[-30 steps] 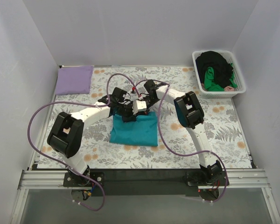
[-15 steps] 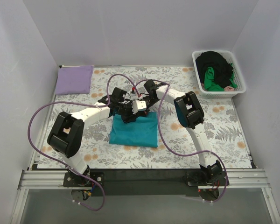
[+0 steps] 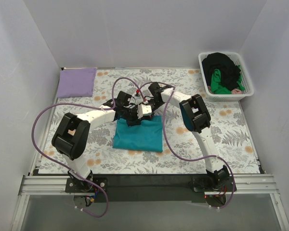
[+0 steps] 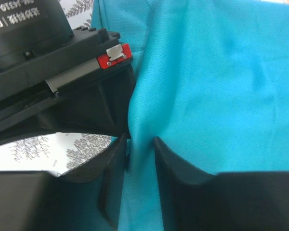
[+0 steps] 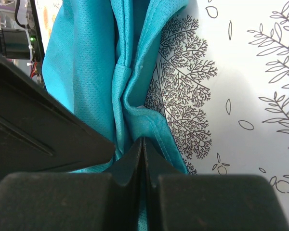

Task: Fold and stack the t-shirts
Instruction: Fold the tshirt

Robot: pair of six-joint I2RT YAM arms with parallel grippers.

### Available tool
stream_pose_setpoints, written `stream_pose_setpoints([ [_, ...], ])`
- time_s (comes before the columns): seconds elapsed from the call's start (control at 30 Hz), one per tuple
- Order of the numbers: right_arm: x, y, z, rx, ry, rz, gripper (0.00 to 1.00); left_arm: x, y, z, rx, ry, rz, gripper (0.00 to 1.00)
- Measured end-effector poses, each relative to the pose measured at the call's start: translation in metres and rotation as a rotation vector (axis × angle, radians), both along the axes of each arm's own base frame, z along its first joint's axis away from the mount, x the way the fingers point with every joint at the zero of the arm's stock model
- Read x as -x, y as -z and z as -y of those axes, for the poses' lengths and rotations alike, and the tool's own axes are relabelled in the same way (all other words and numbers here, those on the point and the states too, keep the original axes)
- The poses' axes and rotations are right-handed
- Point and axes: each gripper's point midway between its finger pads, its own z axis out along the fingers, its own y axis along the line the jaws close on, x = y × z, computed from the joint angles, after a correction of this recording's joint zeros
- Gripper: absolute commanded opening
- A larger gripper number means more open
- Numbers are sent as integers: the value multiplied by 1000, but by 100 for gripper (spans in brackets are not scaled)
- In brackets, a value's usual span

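Observation:
A folded teal t-shirt (image 3: 137,135) lies at the middle of the floral cloth. Both grippers meet over its far edge. My left gripper (image 3: 130,115) stands open, and a raised fold of the teal t-shirt (image 4: 221,86) runs loosely between its fingers (image 4: 114,163). My right gripper (image 3: 144,112) is shut on the hem of the teal t-shirt (image 5: 86,72), fingertips (image 5: 151,154) pressed together right at the table cloth. A folded lavender t-shirt (image 3: 77,82) lies at the far left corner. Black (image 3: 221,65) and green (image 3: 218,82) t-shirts fill the basket.
The white slatted basket (image 3: 227,95) stands at the far right corner. The floral table cloth (image 3: 221,139) covers the table, with white walls close on three sides. Purple cables loop over both arms near the teal shirt.
My left gripper's jaws have parted from their tighter hold on the teal fold, and the left arm's elbow has shifted slightly. The right gripper and the teal shirt have stayed put.

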Motion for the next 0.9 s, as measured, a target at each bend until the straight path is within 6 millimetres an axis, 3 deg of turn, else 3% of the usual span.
stream_pose_setpoints([
  [0.03,0,0,0,0,0,0,8,1,0,0,1,2,-3,15],
  [0.07,0,0,0,0,0,1,8,1,0,1,3,4,-4,4],
  [0.1,0,0,0,-1,-1,1,8,2,0,1,5,3,-8,0],
  [0.3,0,0,0,-4,-5,7,8,3,-10,1,17,6,3,0],
  [0.53,1,0,1,-10,-13,16,8,0,-47,4,60,18,99,0],
  [0.9,3,0,2,-10,-20,26,8,-27,-51,6,58,-19,215,0],
])
